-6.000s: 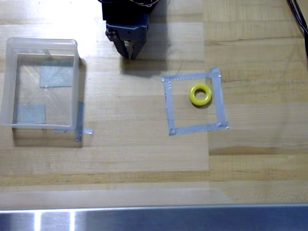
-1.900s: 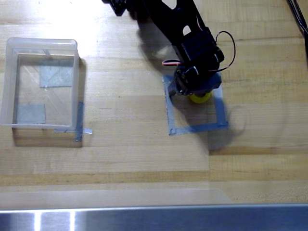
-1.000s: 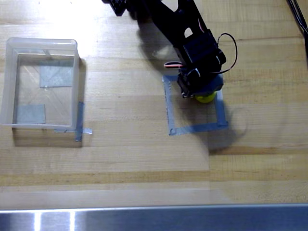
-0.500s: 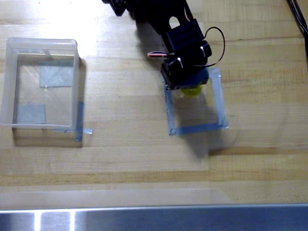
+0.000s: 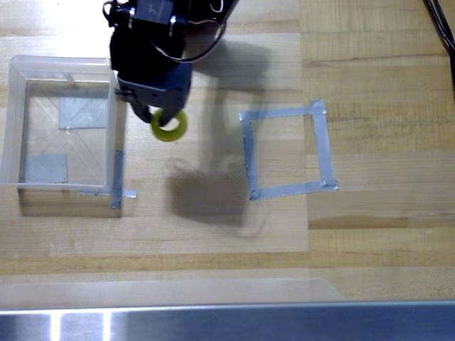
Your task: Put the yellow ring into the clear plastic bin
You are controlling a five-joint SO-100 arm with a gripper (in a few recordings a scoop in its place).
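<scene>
In the overhead view the yellow ring point(image 5: 169, 126) hangs from my gripper point(image 5: 163, 114), which is shut on its upper edge. The black arm reaches down from the top of the picture, raised above the table, with its shadow on the wood below. The ring is just right of the clear plastic bin point(image 5: 13, 121), close to the bin's right wall and outside it. The bin stands at the left, with grey tape patches showing through its bottom.
A square outline of grey tape point(image 5: 284, 150) lies on the wooden table at centre right, with nothing inside it. A metal strip point(image 5: 227, 321) runs along the bottom edge. A black cable point(image 5: 441, 25) crosses the top right corner.
The gripper closed on the ring inside the tape square, lifted it and carried it left. It now hangs beside the bin's right wall, and the tape square is empty.
</scene>
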